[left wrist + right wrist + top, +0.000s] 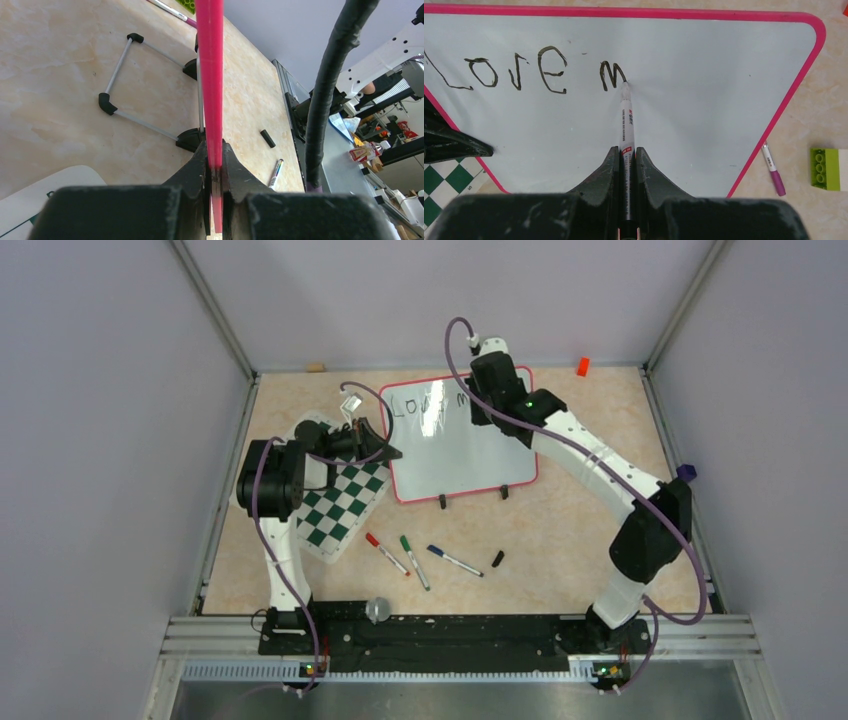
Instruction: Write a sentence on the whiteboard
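Note:
The whiteboard [460, 455] with its thin red frame lies at the back middle of the table. The sentence [524, 70] reads "Love m" in black along the top; it also shows in the top view [425, 403]. My right gripper [626, 152] is shut on a white-barrelled marker [625, 115], whose tip touches the board at the end of the "m". In the top view the right gripper [478, 405] is over the board's upper part. My left gripper [214, 165] is shut on the board's red frame edge [210, 75], at the board's left side [385, 452].
A green-and-white checkered mat [340, 502] lies left of the board under the left arm. Red [386, 553], green [414, 561] and blue [455, 560] markers and a black cap [497, 558] lie in front. A purple marker [772, 169] and green brick [824, 168] lie beside the board.

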